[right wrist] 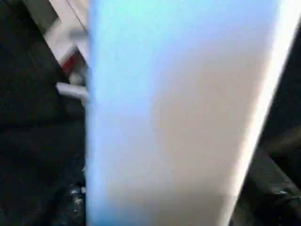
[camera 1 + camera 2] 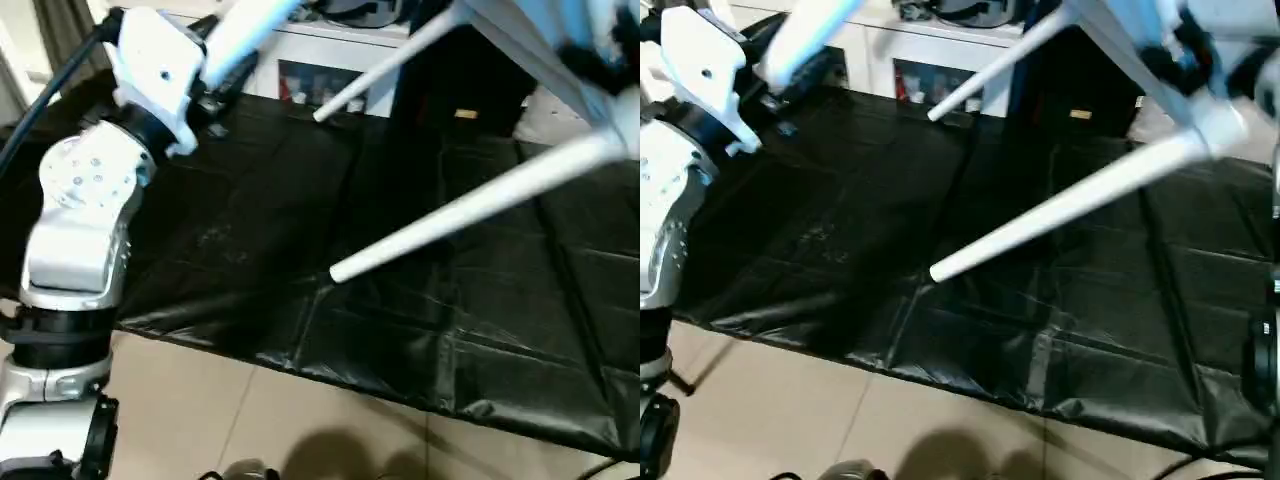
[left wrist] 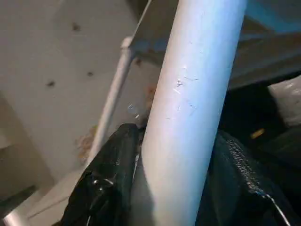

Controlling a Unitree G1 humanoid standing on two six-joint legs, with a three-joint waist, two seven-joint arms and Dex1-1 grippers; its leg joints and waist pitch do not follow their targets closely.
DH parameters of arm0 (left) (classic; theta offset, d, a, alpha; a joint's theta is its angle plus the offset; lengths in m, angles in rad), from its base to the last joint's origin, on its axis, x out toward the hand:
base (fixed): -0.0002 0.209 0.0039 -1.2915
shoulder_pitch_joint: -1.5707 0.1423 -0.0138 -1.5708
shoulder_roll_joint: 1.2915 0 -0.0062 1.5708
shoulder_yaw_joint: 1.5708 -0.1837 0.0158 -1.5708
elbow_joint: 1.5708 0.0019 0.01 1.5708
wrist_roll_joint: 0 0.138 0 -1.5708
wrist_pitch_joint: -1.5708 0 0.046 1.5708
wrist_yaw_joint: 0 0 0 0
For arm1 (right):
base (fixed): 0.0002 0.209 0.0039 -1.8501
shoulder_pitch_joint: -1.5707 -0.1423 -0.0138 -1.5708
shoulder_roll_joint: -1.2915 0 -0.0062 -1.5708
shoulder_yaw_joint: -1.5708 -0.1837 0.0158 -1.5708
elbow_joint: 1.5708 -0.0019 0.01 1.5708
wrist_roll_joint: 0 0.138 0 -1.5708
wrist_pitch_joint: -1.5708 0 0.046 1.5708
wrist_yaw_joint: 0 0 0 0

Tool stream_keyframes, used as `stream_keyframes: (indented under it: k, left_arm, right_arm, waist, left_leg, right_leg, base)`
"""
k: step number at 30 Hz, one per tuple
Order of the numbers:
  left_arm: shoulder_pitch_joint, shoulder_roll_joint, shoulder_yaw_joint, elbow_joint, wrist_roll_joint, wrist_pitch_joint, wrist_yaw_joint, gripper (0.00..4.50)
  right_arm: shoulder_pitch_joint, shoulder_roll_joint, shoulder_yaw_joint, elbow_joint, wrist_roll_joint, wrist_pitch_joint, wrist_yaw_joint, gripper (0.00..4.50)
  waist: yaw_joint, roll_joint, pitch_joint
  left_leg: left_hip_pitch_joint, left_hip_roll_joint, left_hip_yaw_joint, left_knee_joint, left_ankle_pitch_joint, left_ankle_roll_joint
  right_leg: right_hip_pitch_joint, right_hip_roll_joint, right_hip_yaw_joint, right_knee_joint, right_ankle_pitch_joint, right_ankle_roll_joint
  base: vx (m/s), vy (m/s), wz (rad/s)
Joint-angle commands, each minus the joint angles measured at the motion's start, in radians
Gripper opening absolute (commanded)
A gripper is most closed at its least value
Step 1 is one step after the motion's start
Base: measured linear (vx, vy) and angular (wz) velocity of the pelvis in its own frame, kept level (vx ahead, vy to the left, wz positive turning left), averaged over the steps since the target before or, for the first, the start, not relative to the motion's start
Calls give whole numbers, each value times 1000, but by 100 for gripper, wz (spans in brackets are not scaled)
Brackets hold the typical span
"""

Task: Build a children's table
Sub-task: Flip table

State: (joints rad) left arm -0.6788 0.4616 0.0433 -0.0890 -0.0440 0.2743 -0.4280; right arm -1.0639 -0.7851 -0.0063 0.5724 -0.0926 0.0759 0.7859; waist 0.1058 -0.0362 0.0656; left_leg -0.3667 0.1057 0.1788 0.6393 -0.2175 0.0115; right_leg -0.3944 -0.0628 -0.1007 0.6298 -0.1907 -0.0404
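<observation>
We hold the table aloft over the black sheet: our left gripper pinches one leg; the right gripper is mostly closed.

2 head cams look forward and down from slightly offset spots, sharing the black sheet and the white legs above it. Left wrist cam looks along a leg at close range. Right wrist cam sits even closer to a broad, flat part of the table.
</observation>
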Motion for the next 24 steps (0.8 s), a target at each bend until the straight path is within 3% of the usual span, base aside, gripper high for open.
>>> stream_keyframes:
  k: [1,2,3,4,5,6,7,8,9,11,12,13,14,15,16,17,18,20,21,22,24]
  left_arm:
    - [-20,-52,-86,43,-25,46,7,190]
    - [-22,-52,-84,48,-19,45,9,190]
    - [-25,-61,-78,54,-4,55,8,190]
    - [-25,-61,-78,54,-4,55,8,190]
    - [-25,-65,-79,61,10,55,4,190]
    - [-24,-65,-82,64,15,51,1,190]
    - [-20,-63,-85,69,23,50,2,190]
    - [-19,-63,-86,72,25,49,3,189]
    - [-16,-62,-88,82,30,48,6,189]
    - [-14,-61,-88,95,36,41,8,187]
    - [-8,-54,-89,120,53,4,13,186]
    - [-5,-51,-89,130,62,-14,15,185]
    - [-5,-51,-89,132,65,-19,15,183]
    - [9,-48,-80,147,72,-33,19,180]
    - [17,-48,-70,147,73,-22,21,178]
    - [22,-49,-63,147,72,-20,25,178]
    - [30,-48,-52,147,69,-26,25,175]
    - [40,-48,-45,147,67,-26,31,173]
    - [45,-47,-39,146,63,-24,33,172]
    - [54,-46,-34,146,57,-26,35,172]
    - [66,-46,-27,144,45,-34,27,168]
  right_arm:
    - [-11,92,101,-37,74,-121,146,333]
    - [-13,101,91,-32,83,-151,141,346]
    - [-22,124,62,-11,106,-204,130,358]
    - [-22,124,62,-11,106,-204,130,366]
    - [-31,164,1,-10,164,-218,116,372]
    - [-37,185,-34,-13,199,-220,112,378]
    - [-45,212,-83,-29,254,-223,108,385]
    - [-50,224,-105,-35,276,-233,100,395]
    - [-62,252,-165,-59,352,-241,88,395]
    - [-66,271,-211,-84,421,-249,80,421]
    - [-35,284,-236,-128,475,-230,76,425]
    - [-17,287,-239,-145,489,-219,75,431]
    - [-12,288,-240,-150,492,-217,75,442]
    - [76,314,-249,-237,536,-170,58,447]
    - [130,335,-254,-292,561,-139,47,450]
    - [167,351,-258,-330,578,-118,34,450]
    - [256,388,-251,-402,584,-102,-2,450]
    - [341,422,-240,-457,586,-97,-29,450]
    - [381,441,-239,-477,588,-97,-47,450]
    - [434,468,-239,-499,596,-89,-78,450]
    - [504,499,-235,-524,601,-72,-120,450]
  waist:
    - [-8,-20,-51]
    - [-8,-14,-51]
    - [-15,-16,-49]
    - [-15,-16,-49]
    - [-20,-8,-46]
    - [-24,-9,-45]
    - [-31,-10,-44]
    - [-29,3,-44]
    - [-35,4,-45]
    - [-37,22,-48]
    - [-35,24,-45]
    - [-27,29,-44]
    - [-26,27,-44]
    - [-21,28,-43]
    - [-17,34,-38]
    - [-18,35,-41]
    - [-29,36,-38]
    - [-29,42,-46]
    - [-30,35,-51]
    - [-25,42,-54]
    - [-18,38,-47]
  left_leg:
    - [17,120,-62,-72,-290,23]
    - [16,120,-64,-72,-297,21]
    - [16,123,-67,-74,-332,13]
    - [16,123,-67,-74,-332,13]
    - [23,123,-71,-74,-373,1]
    - [26,123,-71,-75,-393,-1]
    - [32,124,-78,-76,-434,-13]
    - [36,124,-82,-77,-458,-20]
    - [49,131,-84,-81,-517,-38]
    - [49,142,-92,-95,-588,-60]
    - [54,146,-90,-102,-622,-75]
    - [64,141,-85,-99,-634,-91]
    - [67,138,-83,-97,-633,-96]
    - [70,136,-80,-95,-620,-99]
    - [62,138,-81,-104,-595,-91]
    - [58,141,-85,-108,-592,-96]
    - [44,146,-99,-124,-624,-112]
    - [56,147,-101,-130,-688,-145]
    - [55,143,-99,-127,-677,-145]
    - [49,140,-96,-123,-634,-136]
    - [56,133,-86,-110,-567,-105]
  right_leg:
    - [24,-128,68,-114,-551,-95]
    - [24,-129,68,-114,-552,-95]
    - [21,-131,66,-117,-577,-85]
    - [21,-131,66,-117,-577,-85]
    - [17,-131,64,-125,-614,-75]
    - [15,-131,65,-130,-625,-71]
    - [14,-130,55,-135,-651,-62]
    - [16,-129,52,-138,-654,-57]
    - [12,-126,42,-145,-635,-53]
    - [24,-119,28,-138,-556,-51]
    - [20,-119,30,-138,-529,-54]
    - [12,-123,36,-143,-529,-57]
    - [10,-125,37,-143,-531,-60]
    - [9,-130,40,-146,-541,-63]
    - [20,-133,47,-152,-541,-47]
    - [25,-135,46,-146,-532,-47]
    - [42,-127,36,-143,-537,-34]
    - [39,-126,36,-136,-505,-45]
    - [41,-134,39,-133,-499,-62]
    - [43,-144,47,-132,-498,-70]
    - [32,-155,52,-151,-558,-64]
  base:
    - [0,0,0]
    - [0,0,0]
    - [0,0,0]
    - [0,0,0]
    - [0,0,0]
    - [0,0,0]
    - [0,0,0]
    - [0,0,0]
    - [-55,28,2]
    - [-51,35,1]
    - [0,0,0]
    - [0,0,0]
    - [0,0,0]
    - [0,0,0]
    - [0,0,0]
    - [0,0,0]
    - [0,0,0]
    - [0,0,0]
    - [0,0,0]
    - [0,0,0]
    - [0,0,0]
